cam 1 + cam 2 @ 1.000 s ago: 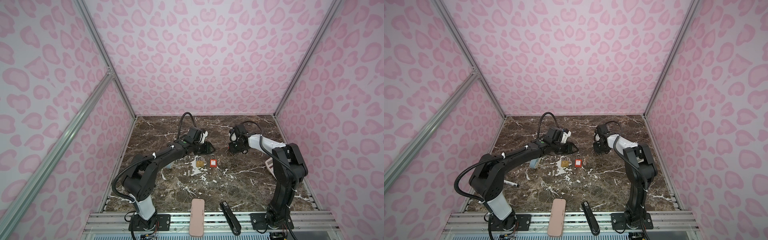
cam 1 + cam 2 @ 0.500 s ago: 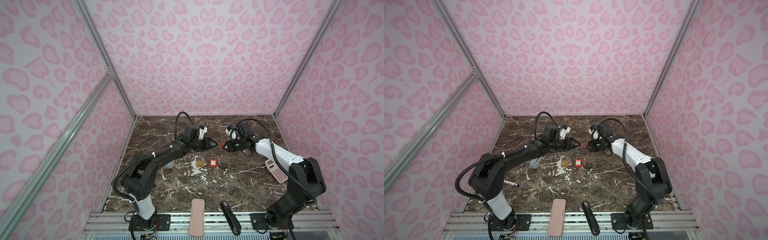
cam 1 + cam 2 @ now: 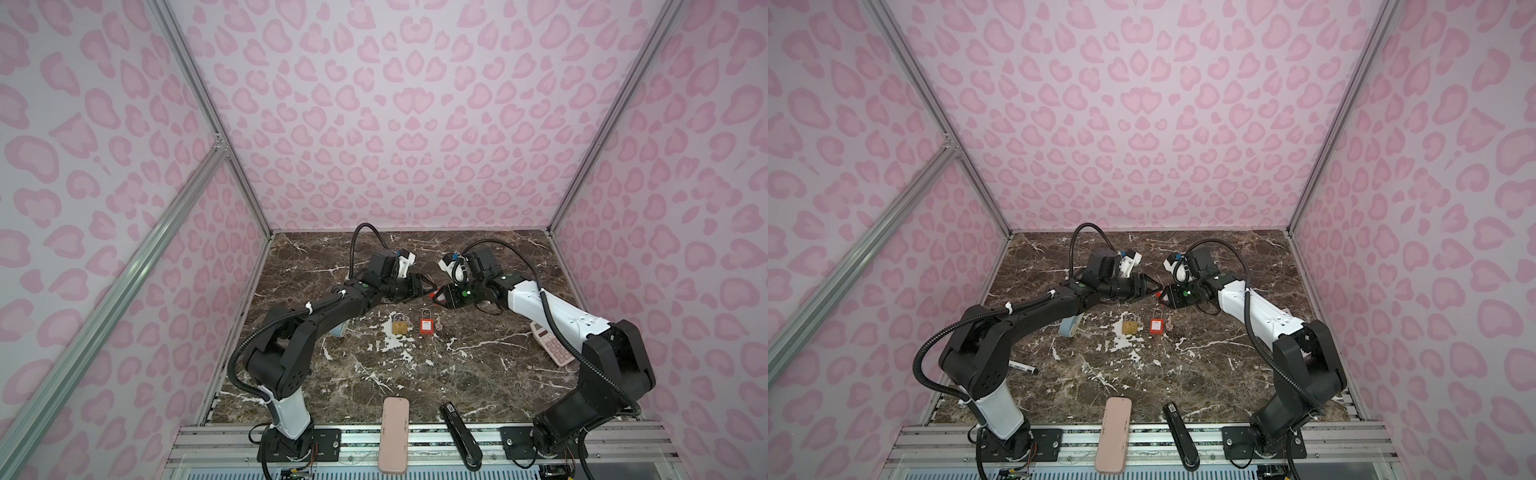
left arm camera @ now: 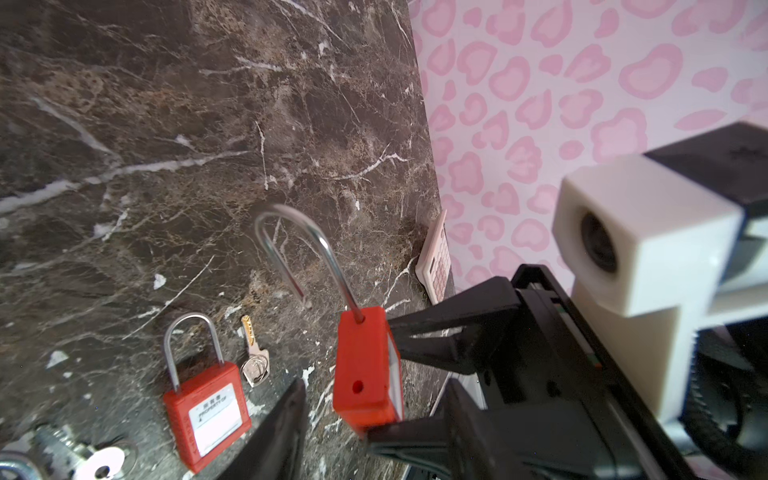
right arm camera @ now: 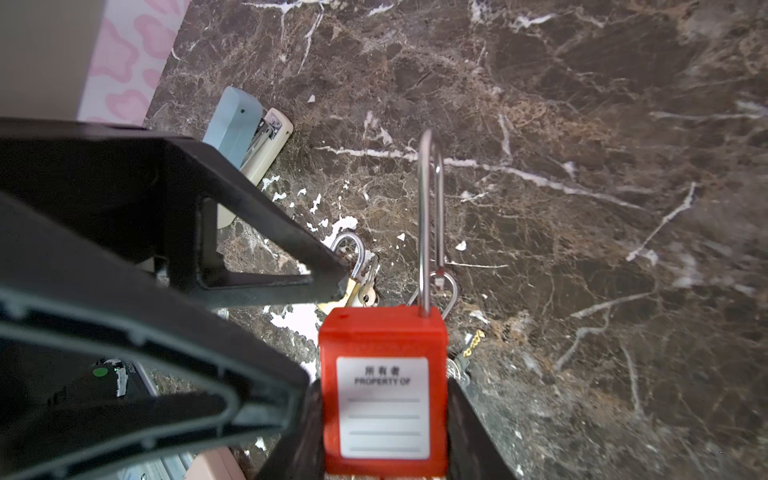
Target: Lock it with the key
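We hold the red padlock (image 5: 384,332), rigid and probably light, above the marble tabletop (image 3: 415,374), right gripper (image 5: 384,407) clamped on its plastic body, not the slick shackle (image 5: 428,216); left gripper (image 3: 1152,291) stands spread.

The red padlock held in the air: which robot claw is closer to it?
Right. The right gripper grips the body of the held red padlock; the left gripper, jaws open, sits close beside it, seemingly not touching.
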`<state>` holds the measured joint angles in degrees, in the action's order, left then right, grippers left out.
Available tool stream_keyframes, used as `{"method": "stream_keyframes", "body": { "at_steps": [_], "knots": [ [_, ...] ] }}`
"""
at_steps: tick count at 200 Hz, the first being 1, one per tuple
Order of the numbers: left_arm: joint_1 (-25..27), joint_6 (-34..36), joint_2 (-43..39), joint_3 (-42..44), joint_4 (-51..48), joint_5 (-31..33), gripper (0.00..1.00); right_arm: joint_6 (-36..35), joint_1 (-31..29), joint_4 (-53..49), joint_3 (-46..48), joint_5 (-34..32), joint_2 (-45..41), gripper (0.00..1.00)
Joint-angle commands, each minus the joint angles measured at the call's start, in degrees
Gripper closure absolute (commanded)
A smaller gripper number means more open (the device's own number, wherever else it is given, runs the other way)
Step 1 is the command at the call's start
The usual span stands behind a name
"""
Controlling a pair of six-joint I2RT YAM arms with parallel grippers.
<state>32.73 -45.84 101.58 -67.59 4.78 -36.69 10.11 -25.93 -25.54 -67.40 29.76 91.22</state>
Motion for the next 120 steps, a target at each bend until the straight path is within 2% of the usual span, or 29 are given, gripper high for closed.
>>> {"method": "stream_keyframes", "body": {
  "at_steps": [1, 72, 75, 96, 108, 120],
  "knots": [
    [0.1, 0.2, 0.0, 0.5, 1.9, -0.3, 0.47, -0.2, -1.0, 1.9, -0.1, 0.4, -0.7, 0.73],
    [0.1, 0.3, -0.3, 1.2, 2.2, -0.4, 0.63, 0.4, -2.6, 3.6, -0.8, -0.2, -1.0, 0.72],
    [0.1, 0.3, -0.3, 1.2, 2.2, -0.3, 0.67, 0.6, -2.6, 3.6, -0.8, -0.4, -1.0, 0.72],
    [0.1, -0.2, -0.6, 1.3, 2.7, -0.3, 0.81, 0.6, -2.6, 3.8, -0.7, -0.9, -1.2, 0.68],
    [0.1, -0.4, -0.8, 1.2, 3.1, -0.5, 0.87, 0.7, -2.7, 4.1, -0.5, -0.8, -1.4, 0.64],
    [0.1, -0.5, -0.9, 1.0, 3.1, -0.6, 0.9, 0.6, -2.6, 4.0, -0.4, -1.0, -1.6, 0.51]
  ]
}}
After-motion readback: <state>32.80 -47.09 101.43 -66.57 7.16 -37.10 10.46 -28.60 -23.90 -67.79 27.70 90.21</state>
